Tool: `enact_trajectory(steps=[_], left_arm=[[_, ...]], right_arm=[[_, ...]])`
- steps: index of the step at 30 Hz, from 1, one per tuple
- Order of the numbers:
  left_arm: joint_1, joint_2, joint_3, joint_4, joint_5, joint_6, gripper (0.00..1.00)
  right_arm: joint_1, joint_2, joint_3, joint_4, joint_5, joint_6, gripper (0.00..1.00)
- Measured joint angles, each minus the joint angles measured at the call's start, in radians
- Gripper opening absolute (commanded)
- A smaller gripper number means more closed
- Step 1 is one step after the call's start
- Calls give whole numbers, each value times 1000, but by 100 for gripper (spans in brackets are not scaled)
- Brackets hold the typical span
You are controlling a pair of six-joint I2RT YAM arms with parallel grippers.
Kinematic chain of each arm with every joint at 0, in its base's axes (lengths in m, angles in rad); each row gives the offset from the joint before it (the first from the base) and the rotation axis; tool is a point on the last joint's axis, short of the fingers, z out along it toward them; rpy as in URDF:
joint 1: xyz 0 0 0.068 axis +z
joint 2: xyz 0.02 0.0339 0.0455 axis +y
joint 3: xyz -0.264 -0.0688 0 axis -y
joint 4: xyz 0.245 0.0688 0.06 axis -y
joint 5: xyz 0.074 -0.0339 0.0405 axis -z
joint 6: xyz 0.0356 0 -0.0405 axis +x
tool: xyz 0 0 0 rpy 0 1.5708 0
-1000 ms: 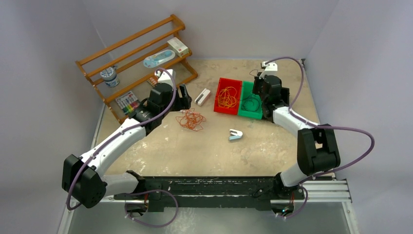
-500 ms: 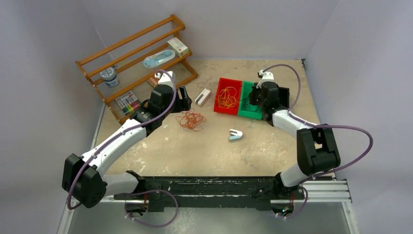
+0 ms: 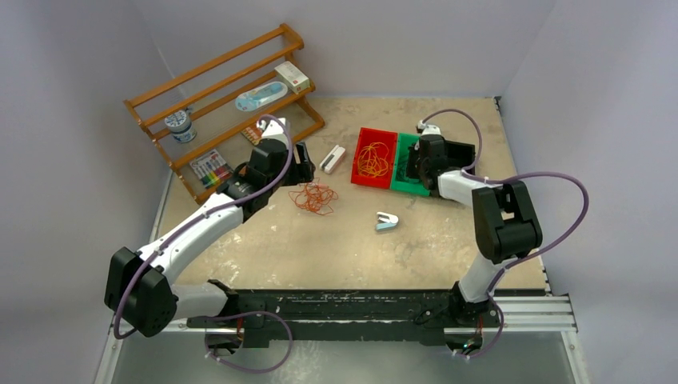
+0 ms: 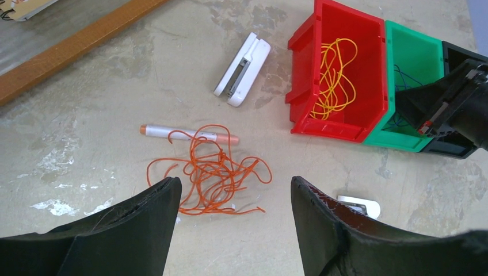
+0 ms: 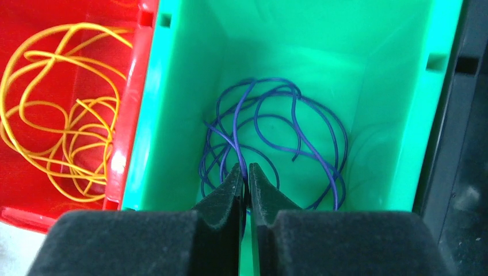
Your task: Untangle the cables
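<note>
A loose tangle of orange cable [image 3: 313, 196] [image 4: 210, 172] lies on the table just ahead of my left gripper [image 4: 235, 184] [image 3: 301, 162], which hangs open above it and holds nothing. Yellow cable [image 4: 334, 75] [image 5: 57, 115] is coiled in the red bin [image 4: 299, 98] [image 3: 361, 172]. Blue cable [image 5: 276, 132] lies in the green bin [image 5: 437, 86] [image 3: 420, 189]. My right gripper [image 5: 246, 168] [image 3: 414, 164] reaches down into the green bin, its jaws pinched on a strand of the blue cable.
A white stapler [image 4: 241, 69] [image 3: 333, 158] and an orange-tipped marker [image 4: 184, 135] lie beside the orange tangle. A small white clip-like object [image 3: 386, 222] [image 4: 359, 205] sits nearer the arms. A black bin [image 5: 454, 144] adjoins the green one. A wooden rack [image 3: 224, 96] stands back left.
My right arm has swung left and lowered its gripper into the green bin. The left arm has barely moved.
</note>
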Motion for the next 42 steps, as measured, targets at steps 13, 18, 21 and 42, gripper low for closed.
enact_trajectory(steps=[13,18,21,42], left_arm=[[0,72,1,-74,-86,-3,77],[0,112,10,-91,-102,-3,77],[0,138,17,-97,-103,-3,77],[-1,378,78,-103,-90,53,53]], right_arm=[[0,-13,85,-26,60,-46,43],[0,-101,82,-59,88,-68,48],[0,-191,63,-55,84,-88,50],[0,-442,-129,111,-267,-172,53]])
